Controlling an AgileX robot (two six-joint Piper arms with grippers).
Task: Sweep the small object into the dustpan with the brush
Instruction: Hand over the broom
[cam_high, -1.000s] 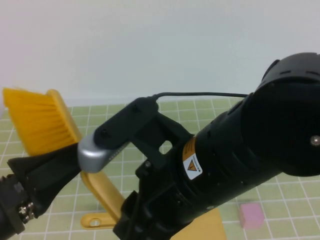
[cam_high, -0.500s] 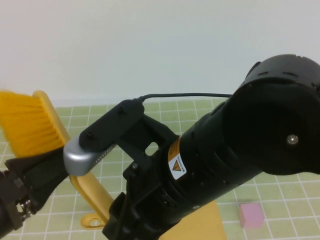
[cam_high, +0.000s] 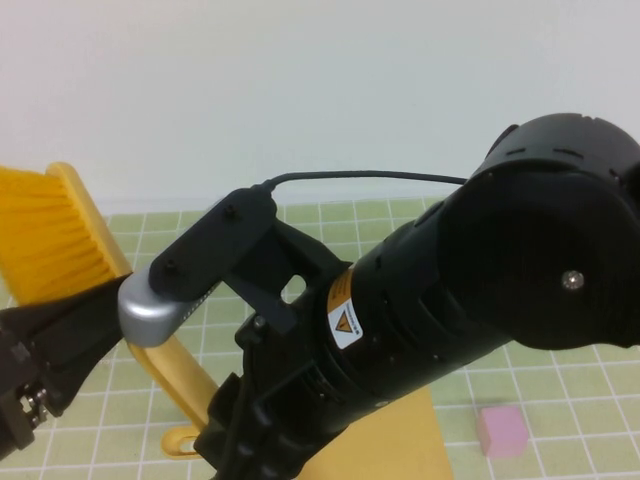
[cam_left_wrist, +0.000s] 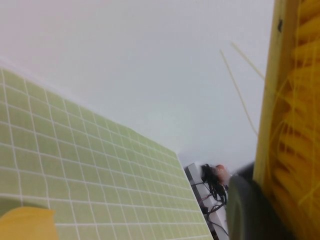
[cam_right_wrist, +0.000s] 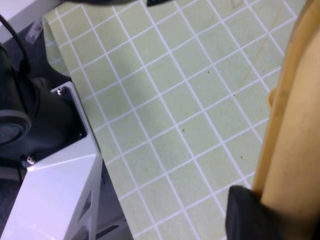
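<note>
The yellow brush (cam_high: 45, 235) is raised at the far left, bristles up, with its handle (cam_high: 175, 375) slanting down to the table. My left gripper (cam_high: 55, 345) is shut on the brush. In the left wrist view the brush (cam_left_wrist: 295, 115) fills one side beside a dark finger (cam_left_wrist: 242, 207). The small pink cube (cam_high: 500, 430) lies on the mat at the lower right. The orange-yellow dustpan (cam_high: 395, 445) shows under my right arm (cam_high: 470, 290). In the right wrist view my right gripper (cam_right_wrist: 272, 210) is shut on the brush's handle above the mat.
A green grid mat (cam_high: 570, 375) covers the table, with a white wall behind. The mat's edge and a white robot base (cam_right_wrist: 55, 180) show in the right wrist view. My right arm hides most of the middle of the high view.
The brush has moved left and a little up. My right arm has shifted left; the pink cube has not moved.
</note>
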